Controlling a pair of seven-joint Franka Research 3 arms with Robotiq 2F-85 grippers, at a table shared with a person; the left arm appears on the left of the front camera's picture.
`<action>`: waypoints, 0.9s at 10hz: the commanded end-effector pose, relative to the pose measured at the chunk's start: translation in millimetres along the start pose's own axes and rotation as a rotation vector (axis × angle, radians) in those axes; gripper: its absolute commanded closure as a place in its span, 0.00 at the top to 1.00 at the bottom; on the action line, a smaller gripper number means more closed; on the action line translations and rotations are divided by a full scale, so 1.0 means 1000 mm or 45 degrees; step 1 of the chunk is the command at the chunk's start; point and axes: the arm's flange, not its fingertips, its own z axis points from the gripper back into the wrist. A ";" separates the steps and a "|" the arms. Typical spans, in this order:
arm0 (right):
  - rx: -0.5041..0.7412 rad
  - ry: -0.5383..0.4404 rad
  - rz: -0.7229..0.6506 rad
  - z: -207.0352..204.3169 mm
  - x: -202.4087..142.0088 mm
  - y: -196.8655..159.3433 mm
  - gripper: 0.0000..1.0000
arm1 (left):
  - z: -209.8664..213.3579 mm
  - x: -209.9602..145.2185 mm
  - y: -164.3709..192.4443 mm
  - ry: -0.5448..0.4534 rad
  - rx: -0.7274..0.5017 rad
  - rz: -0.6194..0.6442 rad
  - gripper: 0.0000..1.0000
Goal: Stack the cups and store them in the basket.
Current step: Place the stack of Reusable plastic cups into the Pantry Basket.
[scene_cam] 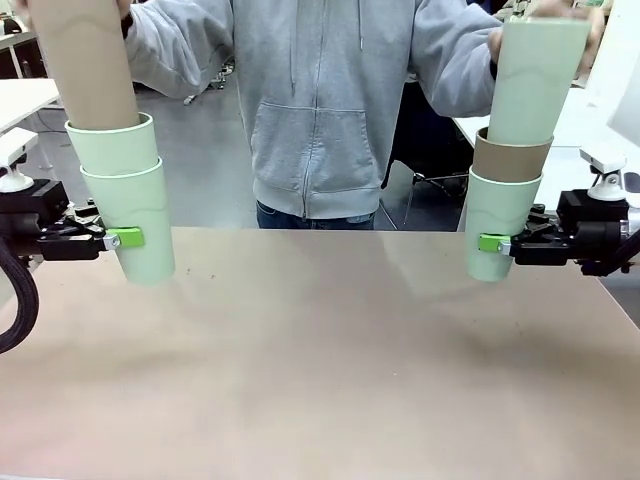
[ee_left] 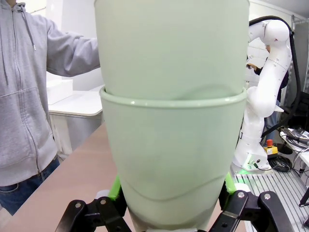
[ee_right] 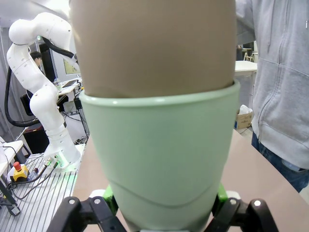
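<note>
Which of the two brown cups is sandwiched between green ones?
The tan-brown plastic tumbler on the right gripper's side; the other brown tumbler sits topmost, above the left gripper.

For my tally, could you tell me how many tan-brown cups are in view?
2. One tan cup tops the left stack; the other sits between mint cups on the right. Others may hide nested.
</note>
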 end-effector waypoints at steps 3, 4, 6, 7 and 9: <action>-0.005 -0.005 0.004 0.000 0.002 0.000 0.85 | 0.002 0.004 -0.002 -0.014 -0.005 -0.010 0.86; -0.005 -0.005 0.004 0.000 0.002 0.000 0.85 | 0.002 0.004 -0.002 -0.014 -0.005 -0.010 0.86; -0.005 -0.005 0.004 0.000 0.002 0.000 0.85 | 0.002 0.004 -0.002 -0.014 -0.005 -0.010 0.86; -0.005 -0.005 0.004 0.000 0.002 0.000 0.85 | 0.002 0.004 -0.002 -0.014 -0.005 -0.010 0.86; -0.005 -0.005 0.004 0.000 0.002 0.000 0.85 | 0.002 0.004 -0.002 -0.014 -0.005 -0.010 0.86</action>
